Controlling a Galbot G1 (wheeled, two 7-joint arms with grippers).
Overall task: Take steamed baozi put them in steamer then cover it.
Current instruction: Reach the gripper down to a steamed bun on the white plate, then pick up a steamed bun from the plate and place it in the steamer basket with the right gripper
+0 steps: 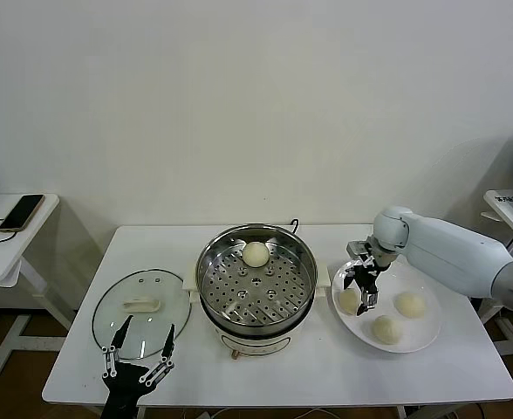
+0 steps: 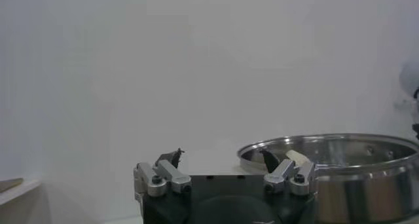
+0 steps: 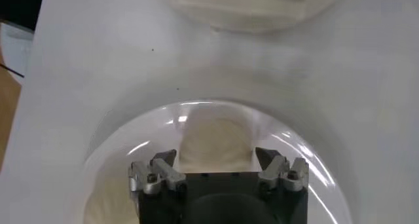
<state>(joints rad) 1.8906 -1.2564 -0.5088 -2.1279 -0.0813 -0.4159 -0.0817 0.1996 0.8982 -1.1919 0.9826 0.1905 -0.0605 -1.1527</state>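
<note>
We see our right end effector (image 1: 364, 291) open astride a baozi (image 1: 350, 300) on the plate (image 1: 413, 341), our left end effector (image 1: 138, 353) open over the glass lid (image 1: 143, 310), one bun (image 1: 255, 254) in the steamer (image 1: 256, 284).

The right arm (image 1: 466, 249) is showing smooth, rounded white shells with a bulbous grey-white joint near the wrist. Each claw, right (image 1: 364, 292) and left (image 1: 139, 349), is wearing a black body, silver linkage bars with dark screws, and black fingertips.
</note>
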